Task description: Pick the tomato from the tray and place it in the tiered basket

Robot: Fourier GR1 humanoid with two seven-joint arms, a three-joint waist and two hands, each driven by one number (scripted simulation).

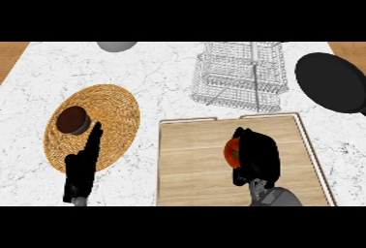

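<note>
One tomato (230, 151) sits over the wooden tray (193, 164), in the tray's right half and nearer its far rim than its near edge; only the red left side shows, because the right hand (257, 154) covers the rest. That hand comes in from the lower edge and its black fingers are curled round the tomato, holding it; whether the tomato rests on the wood or is raised off it cannot be told. The single tray lies on the white marbled tabletop (164, 72) at centre right, with two thin rail handles along its far rim. Just beyond that rim stands the one tiered basket (239, 72), made of pale wire mesh with a central post, apart from the tray. To the right of the basket lies one black round pan (332, 82), cut by the view's right edge. At the far edge, left of the basket, one grey round object (116, 46) is partly in view. On the left lies one round woven mat (118, 111), carrying one dark brown disc (71, 119) on its left part. The left hand (81, 167) shows at lower left over the mat's near edge, open, its fingers straight and pointing away, their tips just beside the disc.
</note>
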